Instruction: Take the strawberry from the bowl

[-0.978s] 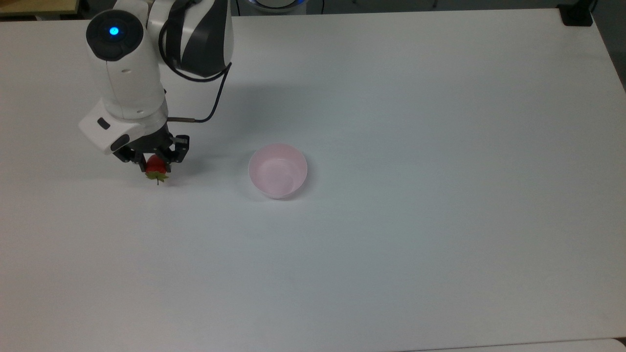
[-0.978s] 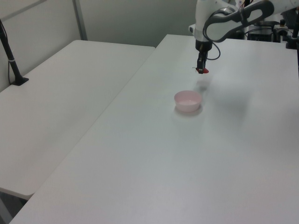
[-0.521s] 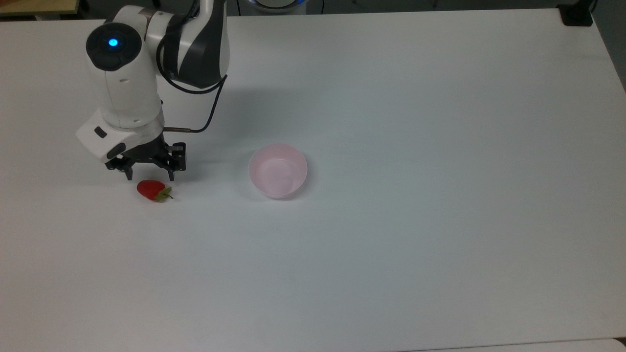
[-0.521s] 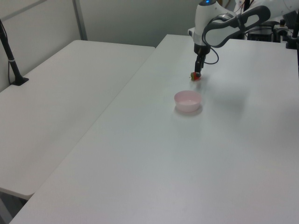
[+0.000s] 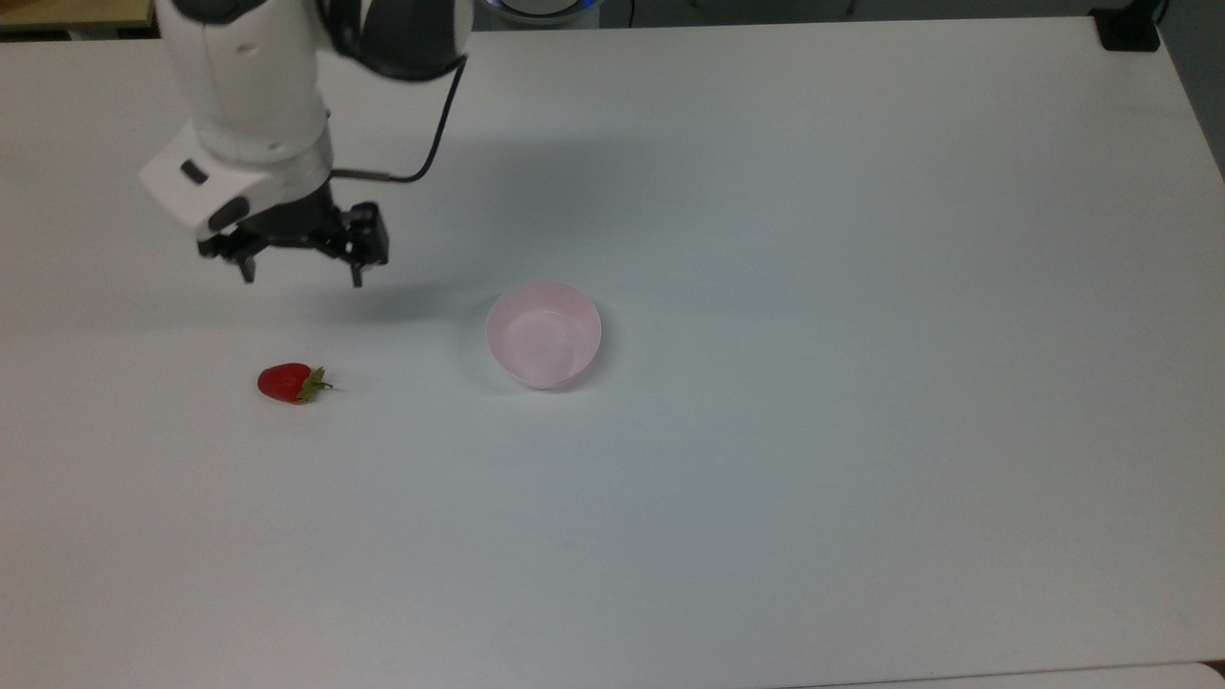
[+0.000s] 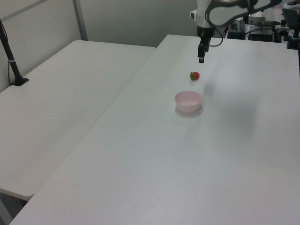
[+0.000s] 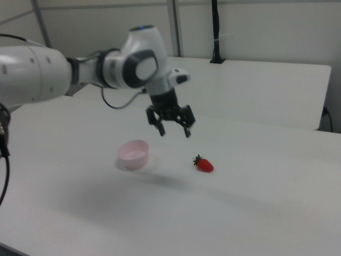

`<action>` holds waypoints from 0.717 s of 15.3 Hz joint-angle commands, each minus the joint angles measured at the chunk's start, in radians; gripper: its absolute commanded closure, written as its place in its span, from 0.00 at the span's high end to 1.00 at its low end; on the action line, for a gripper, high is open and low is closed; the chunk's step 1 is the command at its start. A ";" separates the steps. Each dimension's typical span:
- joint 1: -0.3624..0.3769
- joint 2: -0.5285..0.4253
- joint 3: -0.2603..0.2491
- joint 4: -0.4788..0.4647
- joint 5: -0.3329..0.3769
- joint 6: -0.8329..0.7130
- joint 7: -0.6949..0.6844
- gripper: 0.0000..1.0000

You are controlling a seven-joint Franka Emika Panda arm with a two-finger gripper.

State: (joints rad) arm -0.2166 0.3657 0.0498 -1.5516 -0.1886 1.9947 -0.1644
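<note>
The red strawberry (image 5: 285, 383) (image 6: 195, 75) (image 7: 204, 164) lies on its side on the white table, its green cap toward the top view's right. The pale pink bowl (image 5: 544, 333) (image 6: 188, 101) (image 7: 133, 153) stands with nothing in it, well to the top view's right of the fruit. My gripper (image 5: 301, 276) (image 6: 201, 59) (image 7: 174, 133) hangs open in the air above the table, clear of the strawberry and holding nothing.
A second white table (image 6: 70, 89) adjoins on the left view's left, with a black post (image 6: 10, 56) at its edge. A dark object (image 5: 1129, 29) sits at the top view's far right corner. The arm's cable (image 5: 431, 144) loops near the wrist.
One second ago the gripper held the strawberry just above the table. It let go, the fruit came to rest on the table, and the gripper has risen away open.
</note>
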 commanded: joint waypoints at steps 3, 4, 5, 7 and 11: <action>0.186 -0.233 -0.059 -0.044 0.038 -0.266 0.184 1.00; 0.221 -0.260 -0.091 -0.045 0.067 -0.284 0.187 1.00; 0.253 -0.277 -0.128 -0.044 0.108 -0.304 0.187 1.00; 0.318 -0.309 -0.200 -0.045 0.149 -0.336 0.187 1.00; 0.321 -0.310 -0.205 -0.042 0.150 -0.366 0.186 1.00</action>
